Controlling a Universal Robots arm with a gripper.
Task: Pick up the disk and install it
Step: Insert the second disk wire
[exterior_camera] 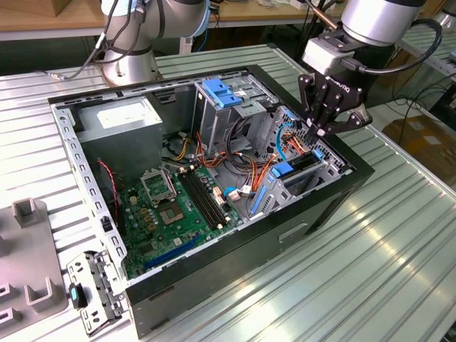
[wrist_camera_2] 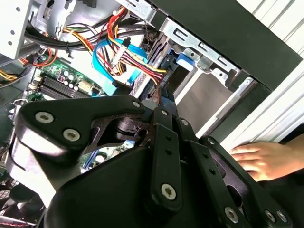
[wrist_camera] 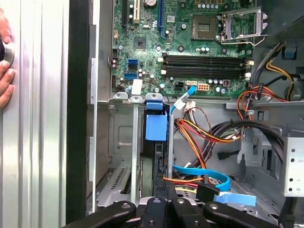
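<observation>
Black multi-link gripper (exterior_camera: pixel 322 130) positioned over drive bay at case corner; fingers shut. Silver hard drive with blue plastic rails (wrist_camera: pixel 156 127) seen edge-on, seated in bay slot. Risks judged: coloured cable bundle (wrist_camera_2: pixel 124 58) snagged, person's hand (wrist_camera_2: pixel 259 159) beside case pinched.

- An open black computer case (exterior_camera: pixel 335 196) lies on a ribbed metal table (exterior_camera: pixel 399 242).
- A green motherboard (exterior_camera: pixel 171 206) sits on the case floor.
- A grey power supply (exterior_camera: pixel 121 117) fills one corner.
- A metal cage with a blue plastic top (exterior_camera: pixel 221 96) stands upright.
- Coloured cables (wrist_camera: pixel 204 130) cross the case.
- A grey fixture (exterior_camera: pixel 28 263) rests at the exterior view's left.
</observation>
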